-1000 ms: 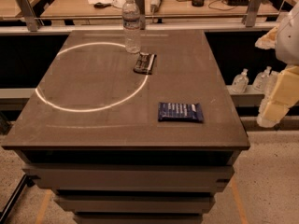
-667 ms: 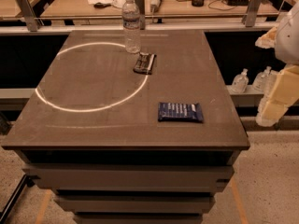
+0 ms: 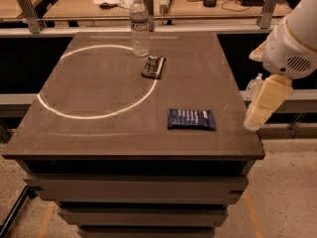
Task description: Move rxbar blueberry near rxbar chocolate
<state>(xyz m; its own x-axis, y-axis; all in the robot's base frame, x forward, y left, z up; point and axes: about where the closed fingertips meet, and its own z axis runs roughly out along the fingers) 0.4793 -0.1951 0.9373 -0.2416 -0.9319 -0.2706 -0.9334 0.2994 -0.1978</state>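
Note:
The rxbar blueberry (image 3: 191,119) is a dark-blue wrapper with pale lettering, lying flat near the table's front right. The rxbar chocolate (image 3: 153,67) is a blackish wrapper lying farther back near the table's middle, just in front of a water bottle. My gripper (image 3: 253,119) hangs on the white arm (image 3: 292,43) at the right, just off the table's right edge. It is to the right of the blue bar, apart from it, and holds nothing that I can see.
A clear water bottle (image 3: 140,28) stands upright behind the chocolate bar. A bright ring of light (image 3: 59,112) lies on the dark tabletop (image 3: 99,133). Behind it is a wooden bench (image 3: 208,6) with cables and metal posts. Bottles (image 3: 253,86) stand off the right edge.
The arm and gripper have moved left, closer to the table's right edge. Both bars and the bottle have not moved.

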